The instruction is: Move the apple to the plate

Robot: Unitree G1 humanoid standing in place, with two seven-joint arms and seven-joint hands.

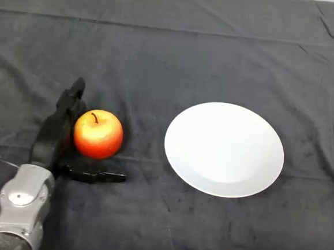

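Observation:
A red and yellow apple (98, 134) with a dark stem stands on the dark cloth at the left. A white plate (224, 148) lies to its right, bare, with a gap of cloth between them. My left hand (52, 136) is open around the apple's left side. Its fingers (72, 100) reach up along the far left of the apple. Its thumb (96, 176) lies straight on the cloth just in front of the apple. The palm is close against the apple's left side; I cannot tell if it touches.
The dark cloth (172, 56) covers the whole table, with folds and creases across the back. My silver-grey forearm (22, 203) comes in from the lower left corner.

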